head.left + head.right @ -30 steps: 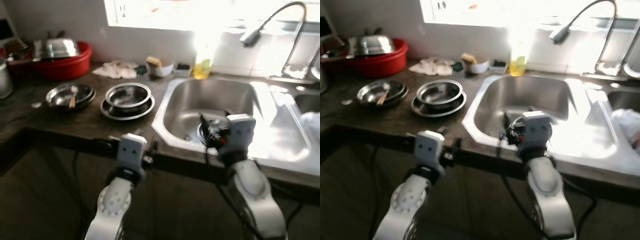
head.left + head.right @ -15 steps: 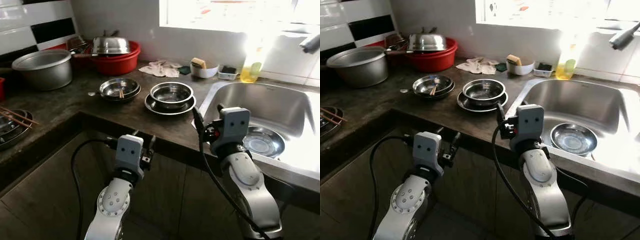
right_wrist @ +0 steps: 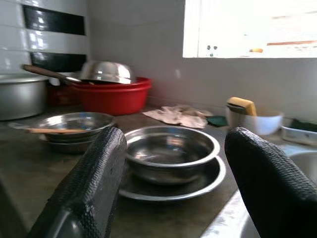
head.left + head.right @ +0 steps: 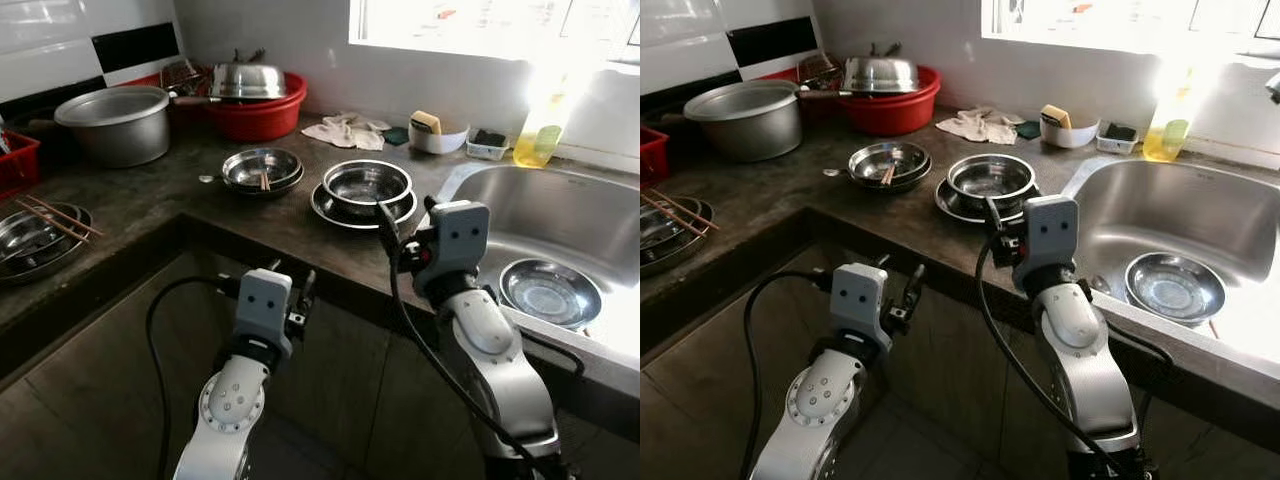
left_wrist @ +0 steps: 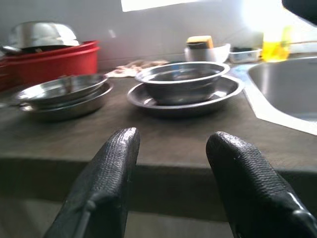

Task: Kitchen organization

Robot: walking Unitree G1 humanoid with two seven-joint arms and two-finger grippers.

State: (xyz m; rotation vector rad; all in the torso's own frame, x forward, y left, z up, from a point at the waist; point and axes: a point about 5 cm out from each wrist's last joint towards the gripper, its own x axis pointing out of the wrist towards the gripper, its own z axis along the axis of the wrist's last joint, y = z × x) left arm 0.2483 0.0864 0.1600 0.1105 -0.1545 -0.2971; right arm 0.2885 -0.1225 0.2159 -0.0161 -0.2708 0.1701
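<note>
A steel bowl (image 4: 366, 183) sits on a steel plate (image 4: 330, 207) on the dark counter, left of the sink (image 4: 560, 215). Beside it are stacked shallow steel dishes (image 4: 262, 168) with a utensil in them. One steel bowl (image 4: 550, 292) lies in the sink. My right gripper (image 4: 405, 215) is open, raised at the counter's front edge and facing the bowl on the plate (image 3: 171, 151), apart from it. My left gripper (image 4: 290, 285) is open and empty, lower, just in front of the counter edge (image 5: 163, 163).
At the back stand a red basin with a steel lid (image 4: 255, 95), a large pot (image 4: 115, 122), a crumpled cloth (image 4: 348, 130), a white bowl with a sponge (image 4: 437, 135) and a yellow soap bottle (image 4: 540, 140). On the left counter lie a steel tray with chopsticks (image 4: 35, 235) and a red crate (image 4: 15, 160).
The camera has swung left and drawn back: the sink has slid right and the left counter with the pot has come into view. Both arms keep roughly the same pose, grippers open.
</note>
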